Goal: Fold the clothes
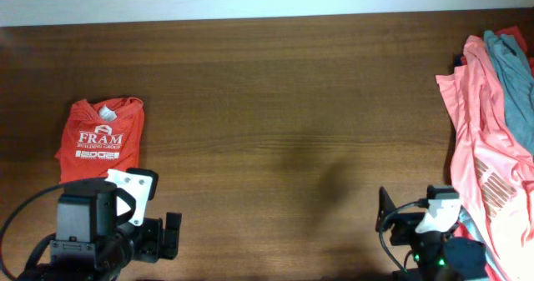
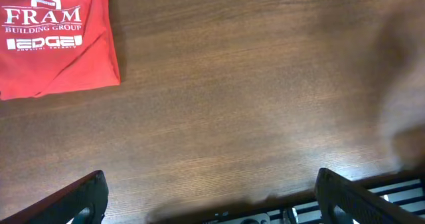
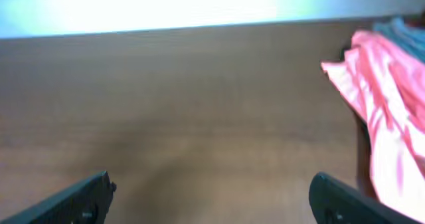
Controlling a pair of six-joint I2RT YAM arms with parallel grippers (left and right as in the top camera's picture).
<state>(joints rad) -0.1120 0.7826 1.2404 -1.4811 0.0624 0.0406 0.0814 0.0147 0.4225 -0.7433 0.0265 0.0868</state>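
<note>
A folded red shirt (image 1: 100, 139) lies at the counter's (image 1: 275, 89) left, apparently finished; unfolded clothes (image 1: 488, 156) heap at its right, awaiting turns. The left fingers (image 2: 86, 194) and right fingers (image 3: 86, 194) stand wide, empty, at its near edge.

Bare table (image 1: 284, 106) wood spans centre of frame, open passage. Folded orange-red T-shirt (image 1: 102, 139) blocks lower left; salmon-pink shirts (image 1: 481, 127) and grey garment (image 1: 511, 68) heap along right edge.
</note>
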